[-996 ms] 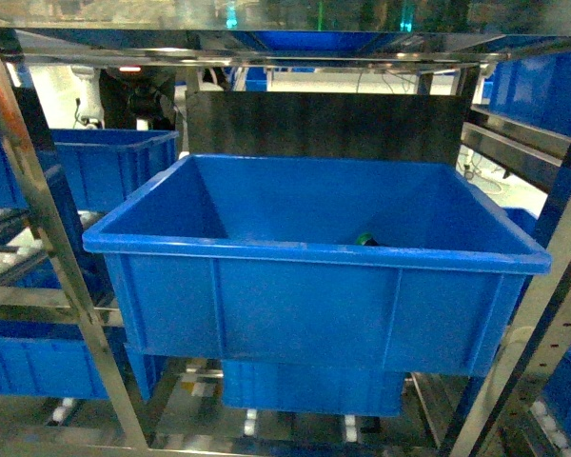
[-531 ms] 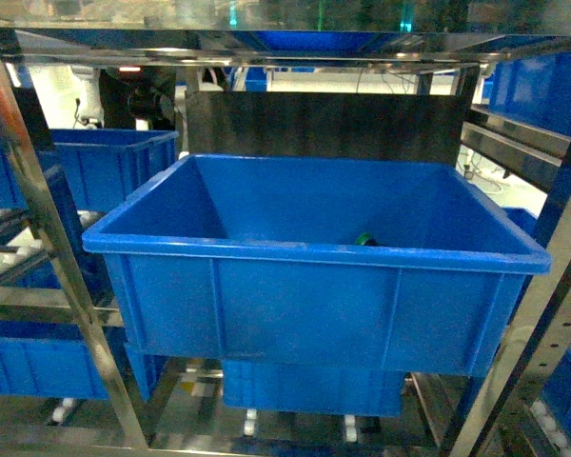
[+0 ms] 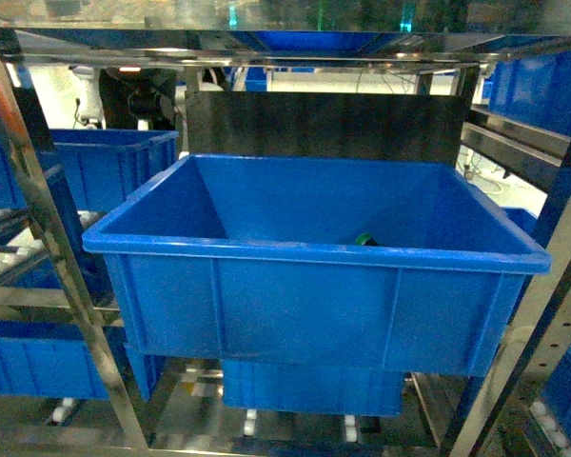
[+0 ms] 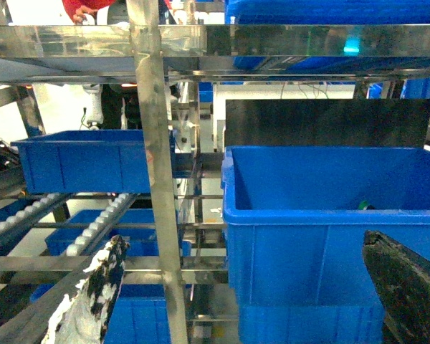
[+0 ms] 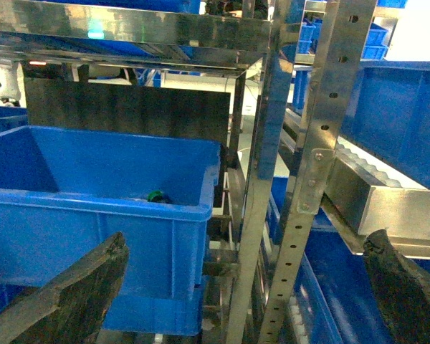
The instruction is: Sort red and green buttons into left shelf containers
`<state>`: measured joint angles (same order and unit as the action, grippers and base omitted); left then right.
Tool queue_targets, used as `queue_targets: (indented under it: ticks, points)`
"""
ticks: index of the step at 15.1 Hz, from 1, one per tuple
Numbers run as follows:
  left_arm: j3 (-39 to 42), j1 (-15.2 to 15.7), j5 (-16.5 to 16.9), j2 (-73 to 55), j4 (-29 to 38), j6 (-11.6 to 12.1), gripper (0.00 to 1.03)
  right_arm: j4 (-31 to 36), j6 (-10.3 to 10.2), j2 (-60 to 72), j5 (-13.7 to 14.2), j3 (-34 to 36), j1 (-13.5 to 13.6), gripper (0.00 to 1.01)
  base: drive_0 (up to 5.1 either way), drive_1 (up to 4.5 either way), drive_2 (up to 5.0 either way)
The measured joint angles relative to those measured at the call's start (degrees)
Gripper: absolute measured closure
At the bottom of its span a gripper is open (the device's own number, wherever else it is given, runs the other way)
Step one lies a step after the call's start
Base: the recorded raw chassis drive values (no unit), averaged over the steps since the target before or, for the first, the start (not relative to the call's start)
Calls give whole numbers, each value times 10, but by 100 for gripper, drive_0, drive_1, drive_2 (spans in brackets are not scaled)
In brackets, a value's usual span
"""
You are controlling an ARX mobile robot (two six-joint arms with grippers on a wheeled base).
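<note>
A large blue bin (image 3: 314,286) fills the middle of the head view on a steel shelf. A green button (image 3: 365,239) lies inside it near the front right; it also shows as the green button (image 4: 363,206) in the left wrist view and the green button (image 5: 155,196) in the right wrist view. No red button is in view. My left gripper (image 4: 247,279) is open and empty in front of the bin's left corner. My right gripper (image 5: 247,279) is open and empty, facing the shelf's steel upright (image 5: 308,172). Neither gripper appears in the head view.
Another blue container (image 3: 105,167) sits on roller rails at the left, with more bins (image 3: 309,386) on the level below. Steel uprights (image 3: 38,219) and a steel upright (image 4: 158,165) frame the shelf. A dark panel (image 3: 324,124) stands behind the bin. Blue bins (image 5: 394,129) fill the right-hand rack.
</note>
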<state>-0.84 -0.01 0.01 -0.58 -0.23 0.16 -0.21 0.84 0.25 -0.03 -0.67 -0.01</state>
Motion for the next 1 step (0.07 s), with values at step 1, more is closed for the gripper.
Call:
queue_targets:
  ticks: [1]
  points:
    - [0,0,0,0,0,0,5,0,0,0,0,0,0,3,0,0,0]
